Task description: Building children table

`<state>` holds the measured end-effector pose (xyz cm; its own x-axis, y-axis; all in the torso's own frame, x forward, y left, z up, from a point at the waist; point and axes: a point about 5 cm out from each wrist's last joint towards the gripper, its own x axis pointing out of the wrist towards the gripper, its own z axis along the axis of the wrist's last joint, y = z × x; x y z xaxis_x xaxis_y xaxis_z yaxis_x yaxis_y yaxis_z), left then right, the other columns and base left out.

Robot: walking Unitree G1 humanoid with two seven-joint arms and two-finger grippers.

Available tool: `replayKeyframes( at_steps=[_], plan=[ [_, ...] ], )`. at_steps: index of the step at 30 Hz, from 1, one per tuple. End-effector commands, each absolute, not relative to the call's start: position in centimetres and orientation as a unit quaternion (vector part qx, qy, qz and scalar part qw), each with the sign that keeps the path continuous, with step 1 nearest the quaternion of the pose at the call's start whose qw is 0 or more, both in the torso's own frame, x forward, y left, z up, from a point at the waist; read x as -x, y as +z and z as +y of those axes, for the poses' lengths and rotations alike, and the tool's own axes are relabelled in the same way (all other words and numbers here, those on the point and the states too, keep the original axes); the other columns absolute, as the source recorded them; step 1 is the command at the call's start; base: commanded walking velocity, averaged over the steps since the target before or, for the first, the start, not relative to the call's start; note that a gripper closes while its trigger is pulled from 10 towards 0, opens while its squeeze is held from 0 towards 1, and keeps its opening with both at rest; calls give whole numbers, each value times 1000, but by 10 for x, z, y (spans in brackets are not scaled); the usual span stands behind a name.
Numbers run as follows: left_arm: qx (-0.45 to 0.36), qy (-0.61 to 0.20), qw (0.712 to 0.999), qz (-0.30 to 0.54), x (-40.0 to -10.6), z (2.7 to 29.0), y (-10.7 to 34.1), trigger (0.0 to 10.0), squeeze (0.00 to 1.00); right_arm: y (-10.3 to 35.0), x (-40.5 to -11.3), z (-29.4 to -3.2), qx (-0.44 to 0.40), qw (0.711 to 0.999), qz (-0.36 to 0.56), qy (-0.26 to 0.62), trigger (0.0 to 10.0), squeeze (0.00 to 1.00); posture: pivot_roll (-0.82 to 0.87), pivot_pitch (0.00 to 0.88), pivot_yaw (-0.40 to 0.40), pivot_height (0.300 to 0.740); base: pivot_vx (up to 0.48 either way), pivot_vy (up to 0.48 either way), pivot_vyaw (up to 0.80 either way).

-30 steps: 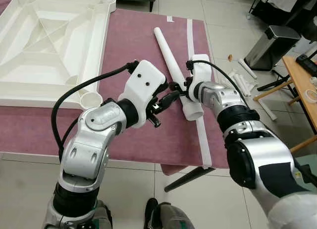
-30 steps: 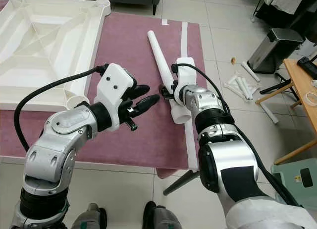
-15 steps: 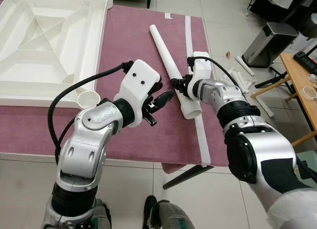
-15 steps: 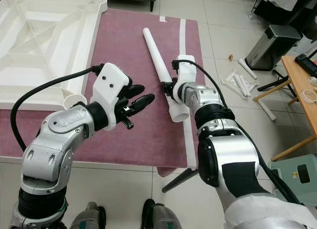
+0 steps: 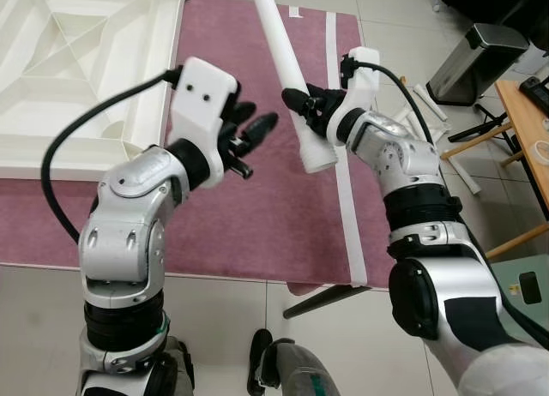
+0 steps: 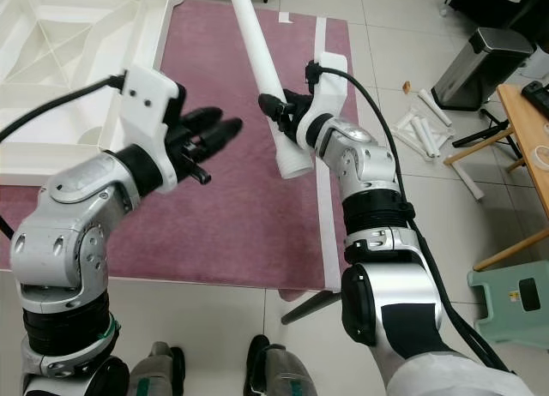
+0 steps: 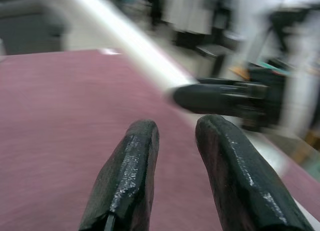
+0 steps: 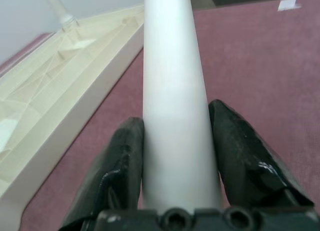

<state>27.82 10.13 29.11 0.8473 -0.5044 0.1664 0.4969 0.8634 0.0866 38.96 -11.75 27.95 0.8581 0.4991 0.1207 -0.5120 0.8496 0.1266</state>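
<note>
The right gripper (image 5: 302,105) pinches one white table leg (image 5: 287,66) near its open lower end, its two black fingers (image 8: 235,151) pressed against either side of the tube, which is lifted clear of the mat and slants up and away from the robot, its far end passing out of view at the top; the left gripper (image 5: 251,130) hangs in the air just beside the leg, apart from it, its two fingers (image 7: 127,176) a narrow gap apart and holding nothing; beneath both grippers lies one maroon mat (image 5: 232,216), crossed lengthwise by one white strip (image 5: 347,207) that runs from its far edge to its near edge; on the mat to the robot's left rests one white tabletop (image 5: 77,70), turned underside up so that its moulded ribs show, with one round socket (image 6: 90,137) visible at its near corner; beyond the mat's right edge, on the tiled floor (image 5: 386,36), lie several short white tubes (image 6: 420,135), too small and overlapping to count with certainty; further right stand one dark pedal bin (image 5: 476,62) and the corner of one wooden table (image 5: 527,130); at the lower right of the right eye view sits one pale green stool (image 6: 515,302); no brand, label or writing can be read on any of these things.
</note>
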Motion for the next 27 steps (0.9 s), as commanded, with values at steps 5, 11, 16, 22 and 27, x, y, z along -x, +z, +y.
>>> replayKeyframes(
  at_steps=[5, 11, 16, 22, 27],
  plan=[
    [28, -241, 965, -103, -289, 119, 305, 10000, 1000, 296, -364, -110, -46, 939, -145, 307, 10000, 0, 140, 179, -69, 740, 0, 0, 0],
    [98, -261, 954, -112, -294, 125, 316, 10000, 925, 288, -338, -85, -34, 910, -195, 365, 10000, 0, 145, 160, -58, 740, 0, 0, 0],
    [173, -307, 928, -121, -297, 120, 326, 10000, 0, 276, -314, -60, -29, 880, -200, 430, 10000, 0, 147, 145, -56, 740, 0, 0, 0],
    [226, -348, 900, -136, -298, 118, 340, 10000, 0, 272, -300, -47, -22, 863, -197, 465, 10000, 0, 153, 138, -58, 740, 0, 0, 0],
    [243, -332, 905, -110, -308, 118, 338, 10000, 0, 271, -294, -43, -17, 856, -206, 475, 10000, 0, 151, 140, -54, 740, 0, 0, 0]
  ],
)
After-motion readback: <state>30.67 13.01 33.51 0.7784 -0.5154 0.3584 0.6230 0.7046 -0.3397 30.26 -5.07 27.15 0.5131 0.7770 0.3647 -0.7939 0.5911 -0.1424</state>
